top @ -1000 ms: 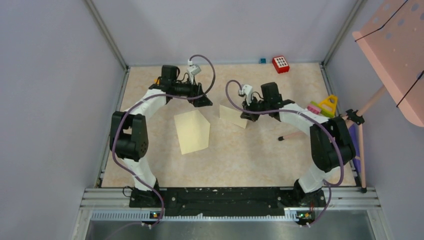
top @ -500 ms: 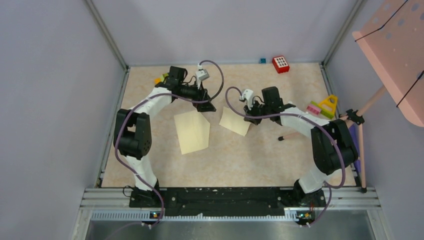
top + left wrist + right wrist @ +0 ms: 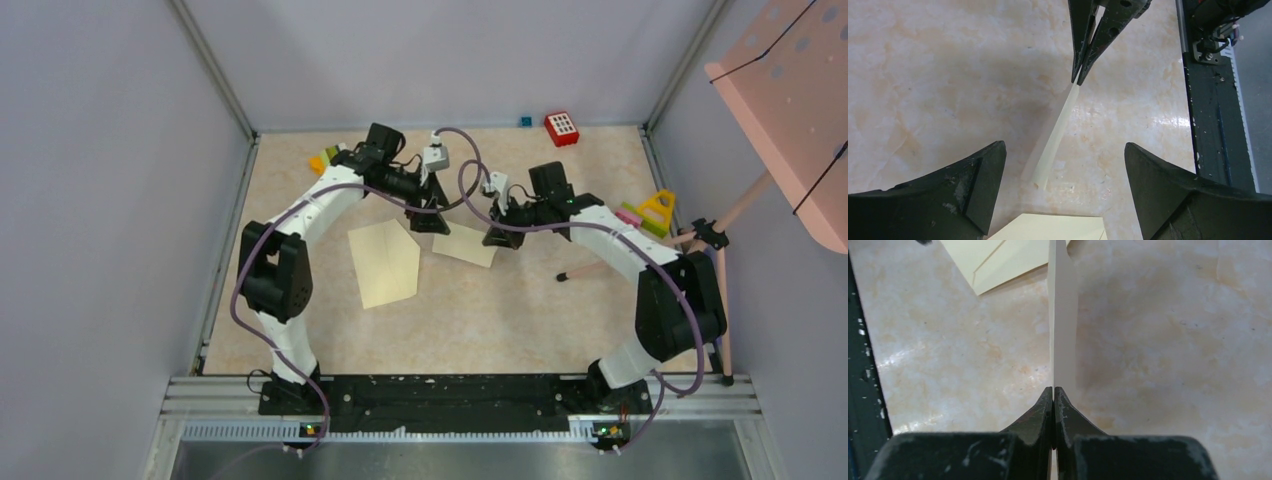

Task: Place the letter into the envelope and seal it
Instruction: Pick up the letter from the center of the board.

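Observation:
The pale cream envelope (image 3: 385, 262) lies flat on the table with its pointed flap open toward the right. Just to its right is the letter (image 3: 465, 245), a cream sheet pinched by one edge in my right gripper (image 3: 500, 237), which is shut on it. The right wrist view shows the letter (image 3: 1063, 315) edge-on, rising from the closed right gripper (image 3: 1053, 388), with the envelope (image 3: 998, 260) beyond. My left gripper (image 3: 430, 220) hangs open just above the letter's far end. Its wrist view has the letter (image 3: 1058, 135) running between the spread fingers of the left gripper (image 3: 1063, 146).
A red block with white dots (image 3: 561, 128) and a small blue cube (image 3: 525, 121) sit at the back edge. Coloured toy pieces (image 3: 645, 212) lie at the right, others (image 3: 322, 160) at the back left. A pink stand (image 3: 790, 100) with wooden legs leans in from the right.
My left arm has swung right, from beside the envelope's far corner to above the letter. The right gripper has shifted slightly with the letter, which now lies flatter.

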### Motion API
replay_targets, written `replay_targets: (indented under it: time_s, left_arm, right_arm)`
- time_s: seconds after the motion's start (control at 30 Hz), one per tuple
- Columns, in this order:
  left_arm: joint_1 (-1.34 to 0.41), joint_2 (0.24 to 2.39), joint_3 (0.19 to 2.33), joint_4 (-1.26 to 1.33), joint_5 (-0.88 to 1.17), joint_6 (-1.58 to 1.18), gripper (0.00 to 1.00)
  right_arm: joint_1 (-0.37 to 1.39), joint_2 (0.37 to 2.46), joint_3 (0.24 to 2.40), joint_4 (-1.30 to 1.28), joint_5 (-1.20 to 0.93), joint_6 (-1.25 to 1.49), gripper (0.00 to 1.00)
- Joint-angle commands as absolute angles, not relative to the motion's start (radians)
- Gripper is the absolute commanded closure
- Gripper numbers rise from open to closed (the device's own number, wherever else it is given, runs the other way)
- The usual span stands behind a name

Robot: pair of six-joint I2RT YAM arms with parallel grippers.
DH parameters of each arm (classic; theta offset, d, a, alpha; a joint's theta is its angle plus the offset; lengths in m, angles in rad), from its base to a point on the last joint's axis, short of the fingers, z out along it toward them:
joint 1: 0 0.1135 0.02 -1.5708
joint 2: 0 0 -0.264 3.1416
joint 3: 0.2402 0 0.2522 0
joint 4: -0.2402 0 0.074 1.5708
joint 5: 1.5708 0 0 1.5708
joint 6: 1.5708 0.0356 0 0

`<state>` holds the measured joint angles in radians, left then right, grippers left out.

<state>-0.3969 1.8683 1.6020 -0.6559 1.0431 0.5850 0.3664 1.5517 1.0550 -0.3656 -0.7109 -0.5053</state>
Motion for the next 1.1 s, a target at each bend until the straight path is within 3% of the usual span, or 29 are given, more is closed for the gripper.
replay_targets:
  time_s: [0.0, 0.23, 0.37, 0.57, 0.63, 0.8, 0.83, 0.9, 0.97, 1.0, 1.07]
  left_arm:
    - [-0.425, 1.865, 1.632, -0.766, 1.063, 0.703, 0.07]
    - [-0.474, 1.848, 1.631, -0.845, 1.069, 0.774, 0.11]
    - [-0.497, 1.844, 1.633, -0.872, 1.072, 0.792, 0.22]
    - [-0.507, 1.848, 1.635, -0.903, 1.089, 0.802, 0.51]
    - [-0.511, 1.85, 1.638, -0.905, 1.085, 0.796, 0.97]
    - [-0.515, 1.854, 1.648, -0.908, 1.08, 0.78, 1.0]
    - [-0.515, 1.855, 1.651, -0.909, 1.078, 0.775, 1.0]
    - [-0.51, 1.852, 1.652, -0.89, 1.075, 0.74, 1.0]
    - [-0.49, 1.839, 1.639, -0.819, 1.085, 0.645, 1.0]
    - [-0.473, 1.829, 1.627, -0.776, 1.102, 0.6, 1.0]
    - [-0.436, 1.802, 1.598, -0.666, 1.124, 0.485, 1.0]
  right_arm:
    - [0.347, 1.526, 1.168, -0.535, -0.891, -0.563, 1.0]
    - [0.345, 1.493, 1.214, -0.635, -0.949, -0.593, 1.0]
    - [0.344, 1.489, 1.233, -0.669, -0.954, -0.611, 1.0]
    - [0.344, 1.474, 1.233, -0.667, -0.945, -0.608, 1.0]
    - [0.344, 1.469, 1.234, -0.661, -0.937, -0.603, 1.0]
    - [0.345, 1.458, 1.241, -0.63, -0.908, -0.574, 1.0]
    - [0.343, 1.456, 1.244, -0.621, -0.893, -0.565, 0.9]
    - [0.33, 1.443, 1.243, -0.596, -0.889, -0.538, 0.47]
    - [0.288, 1.424, 1.232, -0.551, -0.916, -0.492, 0.18]
    - [0.262, 1.416, 1.226, -0.538, -0.947, -0.478, 0.09]
    - [0.2, 1.4, 1.216, -0.513, -1.016, -0.448, 0.03]
